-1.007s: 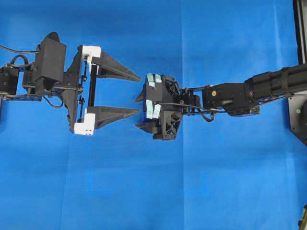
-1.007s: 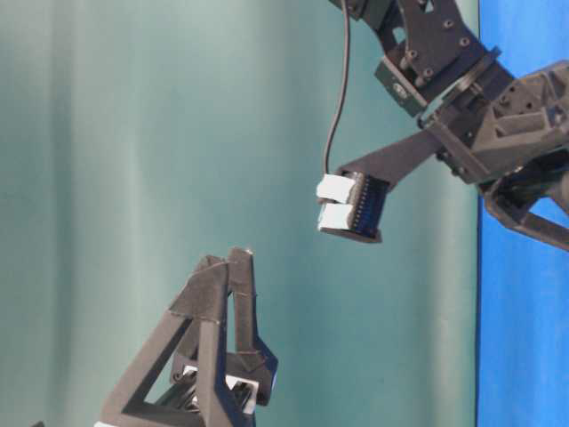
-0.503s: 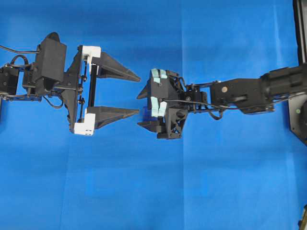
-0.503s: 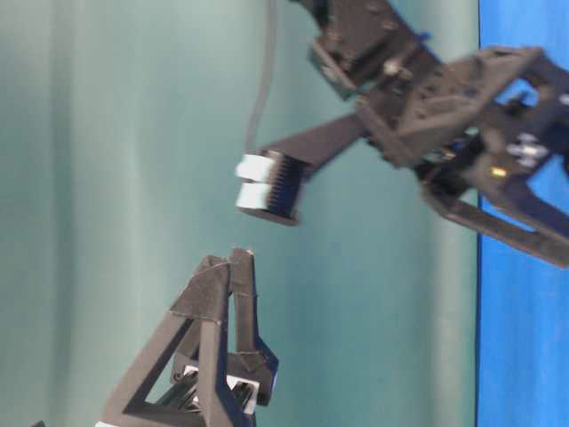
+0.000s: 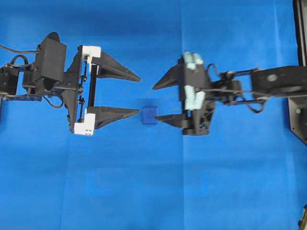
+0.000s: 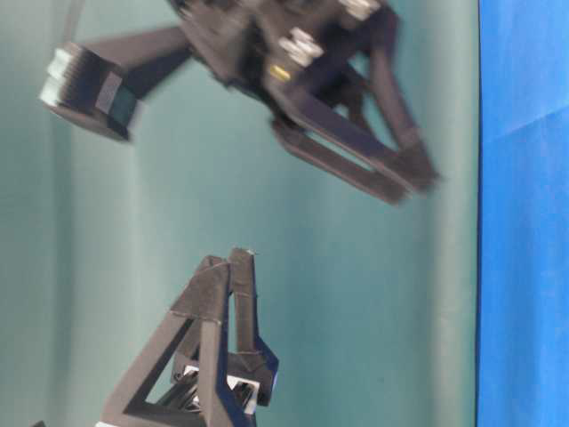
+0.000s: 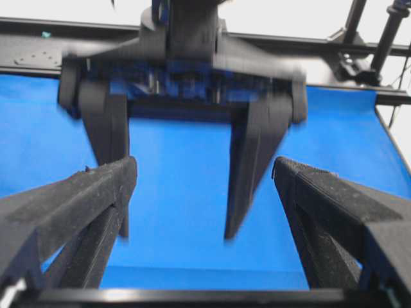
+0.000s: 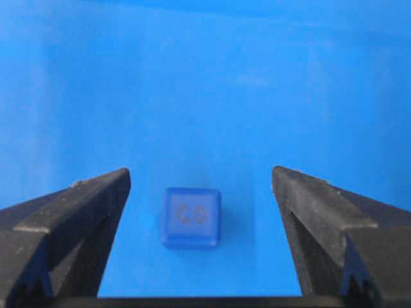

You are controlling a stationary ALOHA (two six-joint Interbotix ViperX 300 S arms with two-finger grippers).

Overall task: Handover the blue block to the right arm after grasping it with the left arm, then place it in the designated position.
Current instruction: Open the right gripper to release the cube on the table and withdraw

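Observation:
The blue block (image 5: 149, 115) lies alone on the blue cloth, its embossed face up. In the right wrist view the blue block (image 8: 191, 217) sits on the cloth between the open fingers, nearer the left one, touching neither. My right gripper (image 5: 155, 102), with mint-green parts, is open and lifted off the cloth; its lower fingertip points at the block. The right gripper (image 6: 418, 178) is blurred in the table-level view. My left gripper (image 5: 138, 95), with white brackets, is wide open and empty, and its lower fingertip is just left of the block. Opposite the left gripper (image 7: 204, 163), the right gripper's fingers (image 7: 247, 173) hang blurred.
The blue cloth (image 5: 153, 191) covers the whole table. A black frame post (image 5: 300, 28) and the right arm's base (image 5: 297, 115) stand at the right edge. Black frame rails (image 7: 359, 45) run along the far side. A teal backdrop (image 6: 178, 178) stands behind the arms.
The right gripper has pulled back to the right and swung its fingers outward, uncovering the blue block on the cloth. The left arm has not moved.

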